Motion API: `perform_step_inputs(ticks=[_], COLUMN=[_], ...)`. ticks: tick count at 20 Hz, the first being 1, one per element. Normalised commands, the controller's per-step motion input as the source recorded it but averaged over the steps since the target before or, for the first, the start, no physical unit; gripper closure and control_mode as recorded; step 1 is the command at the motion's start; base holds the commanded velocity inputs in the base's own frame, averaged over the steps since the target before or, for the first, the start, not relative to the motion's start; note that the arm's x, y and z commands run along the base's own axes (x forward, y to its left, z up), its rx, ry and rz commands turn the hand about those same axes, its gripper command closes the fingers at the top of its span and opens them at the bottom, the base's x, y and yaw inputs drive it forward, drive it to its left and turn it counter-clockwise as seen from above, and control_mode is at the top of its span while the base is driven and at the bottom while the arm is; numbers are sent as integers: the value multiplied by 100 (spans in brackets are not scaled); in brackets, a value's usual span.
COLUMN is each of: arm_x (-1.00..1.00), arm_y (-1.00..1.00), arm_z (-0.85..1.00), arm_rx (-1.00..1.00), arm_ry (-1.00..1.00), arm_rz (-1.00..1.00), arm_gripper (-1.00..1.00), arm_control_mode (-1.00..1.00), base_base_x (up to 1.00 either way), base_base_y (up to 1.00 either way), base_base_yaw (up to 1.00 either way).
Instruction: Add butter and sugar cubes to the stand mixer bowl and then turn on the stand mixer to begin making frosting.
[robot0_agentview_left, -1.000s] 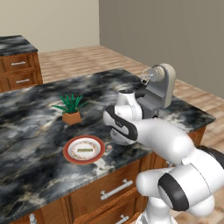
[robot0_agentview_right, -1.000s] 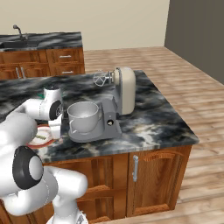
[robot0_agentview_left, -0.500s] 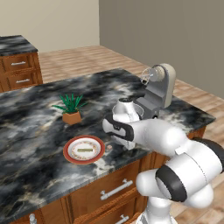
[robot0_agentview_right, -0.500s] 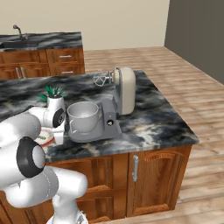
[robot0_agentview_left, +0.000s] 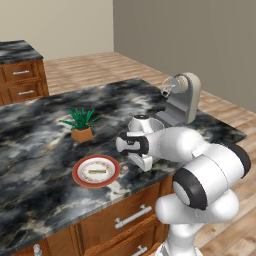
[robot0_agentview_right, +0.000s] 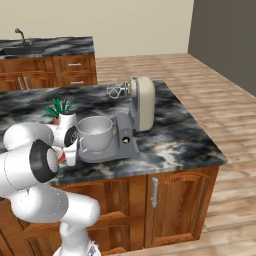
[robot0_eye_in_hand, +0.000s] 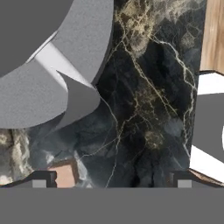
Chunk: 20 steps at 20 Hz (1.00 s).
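While the marbled surface (robot0_agentview_left: 45, 135) carries everything, the stand mixer (robot0_agentview_right: 135, 107) is seen with its beige head tilted up, whisk (robot0_agentview_right: 116, 91) raised. Its silvery bowl (robot0_agentview_right: 94, 133), seated on the mixer's grey base, appears empty. Beside the mixer, a red-rimmed plate (robot0_agentview_left: 80, 178) holds the pale butter (robot0_agentview_left: 96, 171), lying flat, long axis toward the mixer. The fingers (robot0_agentview_left: 140, 162) are spread open, empty, between plate and mixer.

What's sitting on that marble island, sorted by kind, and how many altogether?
Stand mixer: 1
Mixer bowl: 1
Red-rimmed plate: 1
Butter stick: 1
Potted plant: 1
Sugar cube: 1
Total: 6
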Motion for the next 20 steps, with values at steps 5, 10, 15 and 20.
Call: perform_step_inputs(ticks=[5,10,15,20], arm_x=[4,0,0,2], arm_y=[14,11,8,15], arm_z=[0,-4,-11,-13], arm_rx=[0,0,0,-2], arm_ry=[6,6,5,5], arm_rz=[0,0,0,0], arm_gripper=[-100,-100,-100,-100], arm_control_mode=[-100,-100,-100,-100], base_base_x=[0,0,0,0], base_base_y=[0,0,0,0], base_base_yaw=[0,0,0,0])
